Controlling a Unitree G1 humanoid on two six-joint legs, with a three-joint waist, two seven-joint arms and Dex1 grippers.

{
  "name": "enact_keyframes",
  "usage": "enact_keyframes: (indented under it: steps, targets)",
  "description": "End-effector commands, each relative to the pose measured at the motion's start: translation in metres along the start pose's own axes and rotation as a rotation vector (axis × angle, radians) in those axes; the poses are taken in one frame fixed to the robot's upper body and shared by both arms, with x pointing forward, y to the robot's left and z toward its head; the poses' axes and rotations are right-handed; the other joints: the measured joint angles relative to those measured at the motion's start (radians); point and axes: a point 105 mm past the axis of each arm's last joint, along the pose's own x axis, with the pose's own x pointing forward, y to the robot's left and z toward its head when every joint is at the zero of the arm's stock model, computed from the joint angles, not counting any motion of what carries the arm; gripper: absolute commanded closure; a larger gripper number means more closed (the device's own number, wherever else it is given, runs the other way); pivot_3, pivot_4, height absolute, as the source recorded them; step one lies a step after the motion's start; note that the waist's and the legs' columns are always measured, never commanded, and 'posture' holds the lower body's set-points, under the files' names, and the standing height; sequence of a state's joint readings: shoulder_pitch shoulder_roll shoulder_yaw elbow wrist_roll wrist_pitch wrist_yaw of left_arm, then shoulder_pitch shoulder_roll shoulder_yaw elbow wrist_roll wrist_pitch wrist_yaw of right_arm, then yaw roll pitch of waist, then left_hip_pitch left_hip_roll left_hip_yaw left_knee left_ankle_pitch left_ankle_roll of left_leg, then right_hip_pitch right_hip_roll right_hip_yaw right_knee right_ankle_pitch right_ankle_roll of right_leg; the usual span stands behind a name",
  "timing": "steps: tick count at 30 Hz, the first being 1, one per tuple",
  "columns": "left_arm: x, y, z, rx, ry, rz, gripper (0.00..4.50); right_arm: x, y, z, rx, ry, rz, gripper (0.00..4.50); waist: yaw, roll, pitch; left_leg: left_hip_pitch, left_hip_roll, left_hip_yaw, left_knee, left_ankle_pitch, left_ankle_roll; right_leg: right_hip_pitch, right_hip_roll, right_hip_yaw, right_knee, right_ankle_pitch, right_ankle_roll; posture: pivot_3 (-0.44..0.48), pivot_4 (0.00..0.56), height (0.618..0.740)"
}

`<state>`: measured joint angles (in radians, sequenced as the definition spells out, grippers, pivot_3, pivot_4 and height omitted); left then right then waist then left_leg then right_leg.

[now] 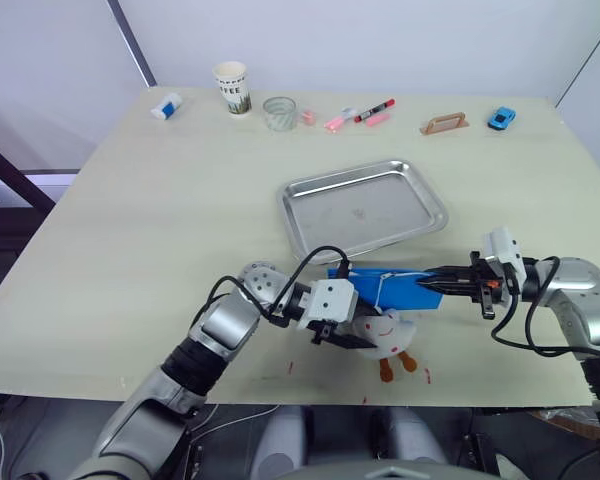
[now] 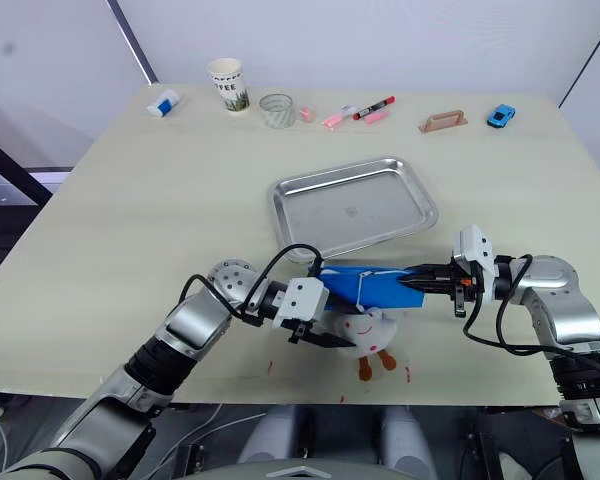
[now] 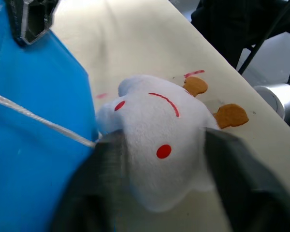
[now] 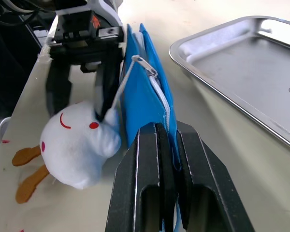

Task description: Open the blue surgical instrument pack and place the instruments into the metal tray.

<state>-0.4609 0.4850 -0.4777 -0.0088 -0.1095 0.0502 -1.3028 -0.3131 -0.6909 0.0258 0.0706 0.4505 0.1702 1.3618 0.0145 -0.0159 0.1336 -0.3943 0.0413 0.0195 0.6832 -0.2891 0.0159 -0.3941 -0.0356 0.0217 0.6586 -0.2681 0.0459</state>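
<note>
1. Head camera views: the right gripper [image 1: 432, 283] is seen with its two black fingers pressed together on the edge of the blue surgical instrument pack [image 1: 385, 291]. The pack is held on edge just in front of the metal tray [image 1: 362, 207], on the side nearer the robot, and is apart from the tray's rim. The left gripper [image 1: 352, 338] is spread around the white plush toy [image 1: 388, 335], which lies against the pack on the side away from the tray. Whether the toy is squeezed cannot be told here.

2. Still from the head: the tray is seen lying on a pale wooden table [image 1: 160, 230], and nothing is seen in it. Beyond the tray, along the far edge, a paper cup [image 1: 233, 87], a clear glass [image 1: 279, 113], red and pink markers [image 1: 361, 115], a tan handle-shaped piece [image 1: 444, 123], a blue toy car [image 1: 501, 118] and a small white and blue object [image 1: 166, 105] are lined up. A light wall [image 1: 380, 40] is seen behind the table.

3. Left wrist view: the left gripper's fingers [image 3: 104, 166] are parted wide, with the toy's head [image 3: 157, 154] between them, and the pack's blue face [image 3: 34, 150] is seen just beside it, crossed by a white cord [image 3: 38, 119].

4. Right wrist view: the right fingers [image 4: 147, 159] are closed on the pack's edge, with a white zipper [image 4: 157, 87] showing along it. The tray's rim [image 4: 222, 92] is seen near the pack, and the toy lies on the pack's other side.
</note>
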Motion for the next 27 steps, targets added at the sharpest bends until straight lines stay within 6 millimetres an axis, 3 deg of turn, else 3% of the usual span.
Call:
enact_keyframes:
  steps: [1,2,16,27]
  targets:
    - [-0.003,-0.001,0.000,0.039,0.009,-0.013,4.04,-0.002,0.000,0.006,-0.035,0.000,-0.008,4.50,0.000,0.000,0.000,0.000,0.000,0.000,0.000,0.000,0.000,0.000,0.000,0.000,0.000,0.000,0.000,0.000,0.150,0.740]
    - [-0.005,-0.001,0.001,0.044,0.005,-0.009,4.46,-0.002,0.000,0.006,-0.035,0.000,-0.009,4.50,0.000,0.000,0.000,0.000,0.000,0.000,0.000,0.000,0.000,0.000,0.000,0.000,0.000,0.000,0.000,0.000,0.150,0.740]
    - [-0.050,0.002,0.038,-0.030,-0.252,0.110,4.46,-0.003,-0.002,0.003,-0.050,0.002,-0.022,4.50,0.000,0.000,0.000,0.000,0.000,-0.001,0.000,0.000,0.000,0.000,0.000,0.000,0.000,0.000,0.000,0.000,0.150,0.740]
    - [-0.096,0.010,0.033,-0.181,-0.288,0.336,4.46,-0.006,-0.001,0.004,-0.059,-0.010,-0.036,4.50,-0.001,0.000,0.000,0.000,0.000,-0.001,0.000,0.000,0.000,0.000,0.000,0.000,0.000,0.000,0.000,0.000,0.150,0.740]
